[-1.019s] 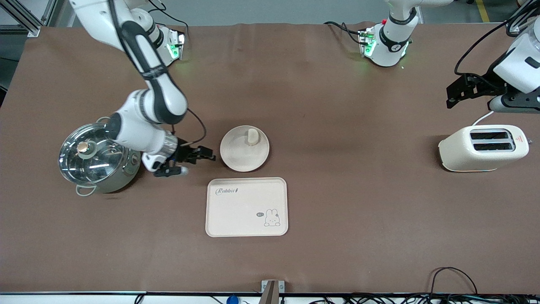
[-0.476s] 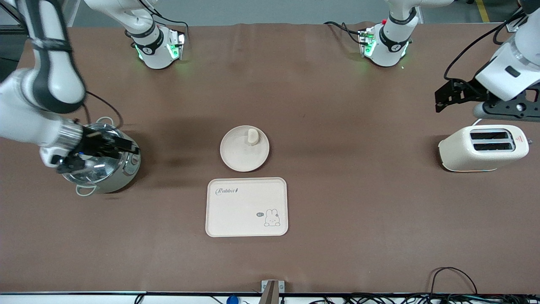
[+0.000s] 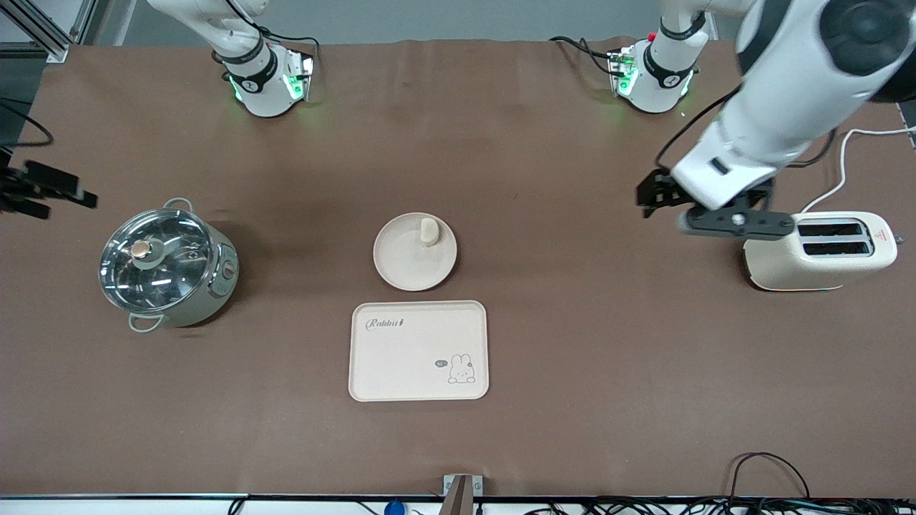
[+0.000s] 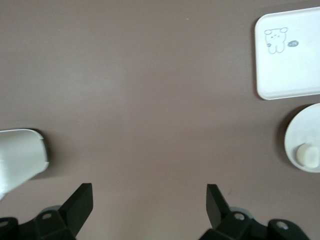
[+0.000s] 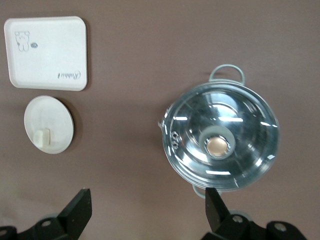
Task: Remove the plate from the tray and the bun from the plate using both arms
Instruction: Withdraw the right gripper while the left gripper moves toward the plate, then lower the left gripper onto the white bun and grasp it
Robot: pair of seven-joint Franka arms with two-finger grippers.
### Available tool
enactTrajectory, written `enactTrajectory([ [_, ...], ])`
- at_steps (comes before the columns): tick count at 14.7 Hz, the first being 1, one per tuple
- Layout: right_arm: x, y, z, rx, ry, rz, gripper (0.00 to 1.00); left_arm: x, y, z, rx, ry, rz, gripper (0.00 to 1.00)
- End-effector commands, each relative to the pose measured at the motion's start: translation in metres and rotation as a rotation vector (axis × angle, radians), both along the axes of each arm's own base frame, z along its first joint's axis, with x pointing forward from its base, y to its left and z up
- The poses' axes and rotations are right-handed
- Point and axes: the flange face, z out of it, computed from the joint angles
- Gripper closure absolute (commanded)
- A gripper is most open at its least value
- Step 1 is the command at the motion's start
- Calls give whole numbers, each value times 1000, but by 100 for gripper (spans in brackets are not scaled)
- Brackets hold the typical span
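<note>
The round cream plate (image 3: 408,266) lies on the brown table, just farther from the front camera than the tray. The small pale bun (image 3: 429,231) sits on the plate near its rim. My right gripper (image 3: 70,193) is open and empty, up over the table's edge at the right arm's end, beside the pot. Its wrist view shows the plate (image 5: 54,117) with the bun (image 5: 42,138). My left gripper (image 3: 648,197) is open and empty, up over bare table beside the toaster. Its wrist view shows the plate (image 4: 300,134) and the bun (image 4: 307,155) at the edge.
The rectangular cream rabbit tray (image 3: 401,357) lies nearer the front camera than the plate. A steel pot with a glass lid (image 3: 168,266) stands toward the right arm's end. A cream toaster (image 3: 819,250) stands toward the left arm's end, its cord trailing off.
My right gripper has pulled away from beside the plate, passed over the pot and gone to the table's edge. My left gripper has swung from the toaster's end toward the middle.
</note>
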Motion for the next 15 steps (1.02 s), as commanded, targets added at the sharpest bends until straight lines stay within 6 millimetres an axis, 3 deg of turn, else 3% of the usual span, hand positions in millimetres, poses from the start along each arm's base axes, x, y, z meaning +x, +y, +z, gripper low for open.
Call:
enactTrajectory([
  [1,-17,1,57,-132,-37,11,0,0,-47,-25,-17,5,48,0],
  [3,-23,6,70,-182,-54,3,0,-14,-97,-49,-16,15,47,0],
  [7,-20,21,70,-181,-59,12,0,-35,-178,-110,-48,56,50,0],
  [11,-18,47,70,-190,-59,58,0,-67,-250,-172,-69,64,73,0],
  [15,-17,50,68,-208,-50,18,0,-106,-314,-236,-98,44,130,5],
])
